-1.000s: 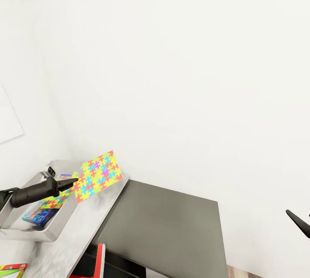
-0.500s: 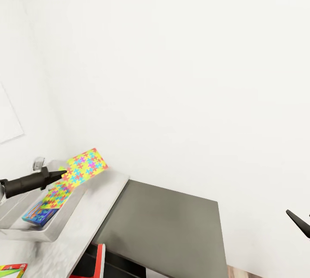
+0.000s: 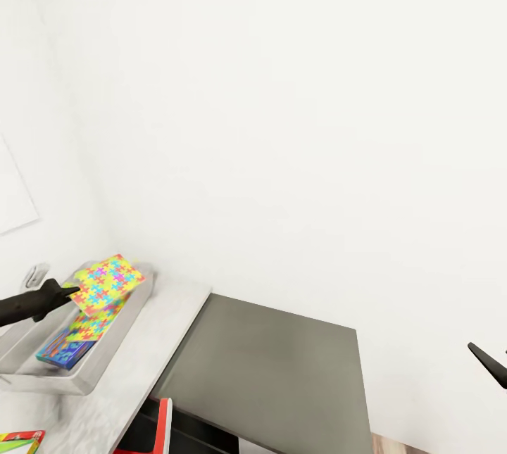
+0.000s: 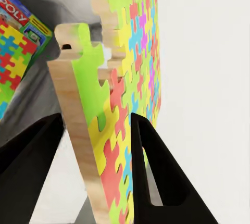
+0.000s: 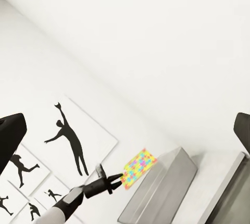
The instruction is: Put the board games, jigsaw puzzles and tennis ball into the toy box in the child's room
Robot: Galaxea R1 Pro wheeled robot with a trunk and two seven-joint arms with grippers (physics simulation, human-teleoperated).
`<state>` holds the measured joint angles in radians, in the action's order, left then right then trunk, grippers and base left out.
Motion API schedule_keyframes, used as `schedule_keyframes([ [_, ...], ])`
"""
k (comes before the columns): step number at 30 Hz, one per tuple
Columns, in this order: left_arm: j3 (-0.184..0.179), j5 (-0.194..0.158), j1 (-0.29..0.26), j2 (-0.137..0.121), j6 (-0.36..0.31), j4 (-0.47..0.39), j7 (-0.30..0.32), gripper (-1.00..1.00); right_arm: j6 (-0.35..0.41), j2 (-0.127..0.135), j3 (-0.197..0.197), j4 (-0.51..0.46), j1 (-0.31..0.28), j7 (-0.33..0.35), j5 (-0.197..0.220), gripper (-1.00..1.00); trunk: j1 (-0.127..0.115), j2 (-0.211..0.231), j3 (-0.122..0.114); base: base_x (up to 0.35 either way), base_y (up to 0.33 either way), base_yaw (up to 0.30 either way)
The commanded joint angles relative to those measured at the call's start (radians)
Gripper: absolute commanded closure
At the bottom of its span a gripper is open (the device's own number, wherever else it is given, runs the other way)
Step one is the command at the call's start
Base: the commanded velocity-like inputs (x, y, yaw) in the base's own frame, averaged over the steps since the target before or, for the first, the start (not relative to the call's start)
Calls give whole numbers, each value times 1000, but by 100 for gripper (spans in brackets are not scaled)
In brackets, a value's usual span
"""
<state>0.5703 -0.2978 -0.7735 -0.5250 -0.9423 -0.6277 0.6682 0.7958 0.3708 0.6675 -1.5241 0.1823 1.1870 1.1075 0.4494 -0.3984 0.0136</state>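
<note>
My left gripper is shut on the edge of a multicoloured jigsaw puzzle, which hangs tilted above the light-grey toy box on the table. Close up, the puzzle stands clamped between both black fingers. In the box below lie a second puzzle-patterned square, a blue board game and the green-edged Monopoly box. My right gripper hangs open at the far right over the floor, its fingers spread wide with nothing between them.
A lower dark-grey side desk adjoins the table on the right. A red-and-white object stands under the table's edge. A colourful box corner shows at the bottom left. White walls close in behind; silhouette pictures hang on one.
My left gripper has carried the jigsaw puzzle leftward from beside the toy box to above its inside. The right gripper has not moved.
</note>
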Motion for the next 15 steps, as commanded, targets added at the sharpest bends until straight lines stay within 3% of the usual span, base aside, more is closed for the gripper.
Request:
schedule_keyframes([
  [1, 12, 0, -1, 0, -5, 0, -8, 100, 6, 0, 0, 0, 0, -1, 5, -100, 1, -2, 1, 0, 0, 0],
  [6, 67, 0, -1, -3, 0, -1, -67, 100, 6, 1, 0, 1, 0, -1, 5, -100, 1, -2, 1, 0, 0, 0],
  [10, 92, 0, -1, -4, 8, -1, -101, 100, 7, 0, 0, 1, 0, -1, 6, -100, 1, -2, 1, 0, 0, 0],
  [15, 128, 0, -1, -3, 41, -1, -210, 100, 7, 2, 0, 1, 0, -1, 6, -100, 1, -2, 1, 0, 0, 0],
])
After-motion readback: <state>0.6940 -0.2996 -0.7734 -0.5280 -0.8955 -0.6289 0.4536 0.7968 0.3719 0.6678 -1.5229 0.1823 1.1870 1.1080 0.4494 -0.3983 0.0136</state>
